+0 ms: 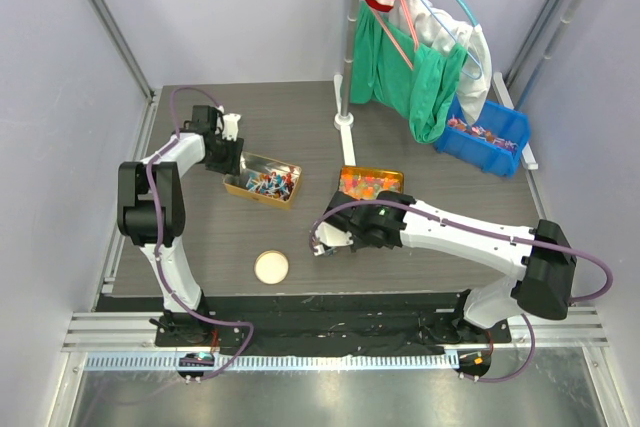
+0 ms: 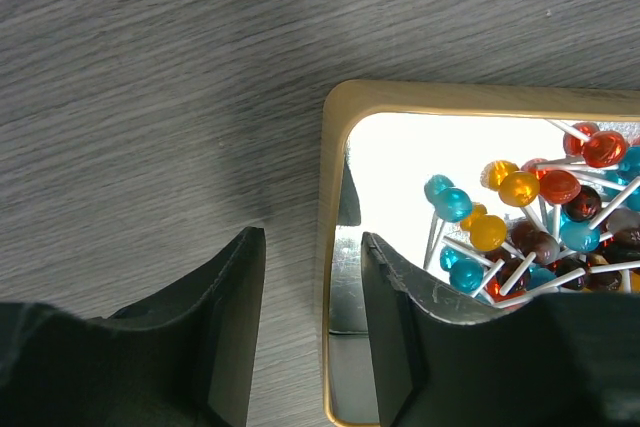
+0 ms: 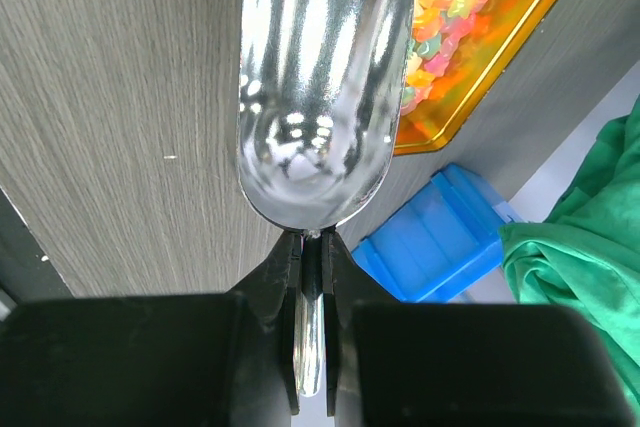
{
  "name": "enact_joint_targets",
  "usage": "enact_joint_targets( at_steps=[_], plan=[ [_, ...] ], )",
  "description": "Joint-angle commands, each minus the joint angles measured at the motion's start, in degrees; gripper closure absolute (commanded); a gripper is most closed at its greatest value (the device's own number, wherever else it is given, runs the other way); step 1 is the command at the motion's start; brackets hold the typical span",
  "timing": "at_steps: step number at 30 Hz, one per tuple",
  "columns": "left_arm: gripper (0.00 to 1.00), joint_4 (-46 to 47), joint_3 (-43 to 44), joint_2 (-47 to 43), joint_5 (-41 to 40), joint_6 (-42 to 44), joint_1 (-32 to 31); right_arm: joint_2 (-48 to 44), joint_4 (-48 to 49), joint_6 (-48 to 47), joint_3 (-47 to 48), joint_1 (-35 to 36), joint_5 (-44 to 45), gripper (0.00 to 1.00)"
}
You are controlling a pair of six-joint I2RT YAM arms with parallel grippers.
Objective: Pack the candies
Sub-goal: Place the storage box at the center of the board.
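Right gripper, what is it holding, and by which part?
The right gripper holds a metal scoop by its flat handle, just behind the bowl.

Candy tin wall standing right between left gripper jaws, so no sliding sideways there. Bare table strip running open between it and jelly tin. Pole base sitting behind that gap. Green cloth hanging by blue bin, crowding back right.

I read this as robot lab cell: plain panel walls beyond left gripper, aluminium rails well behind it, garment stand beyond right gripper.
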Motion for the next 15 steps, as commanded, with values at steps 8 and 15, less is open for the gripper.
enact_joint_targets(
  at_steps=[8,15],
  plan=[
    [0.41,0.79,2.0,-0.08,1.78,-0.17,0.4,-1.35,5.81,-1.07,6.46,1.02,1.35,0.99],
    [0.19,0.79,1.47,-0.87,1.69,0.1,0.4,0.05,11.18,0.77,5.32,4.8,-1.01,0.99]
  ],
)
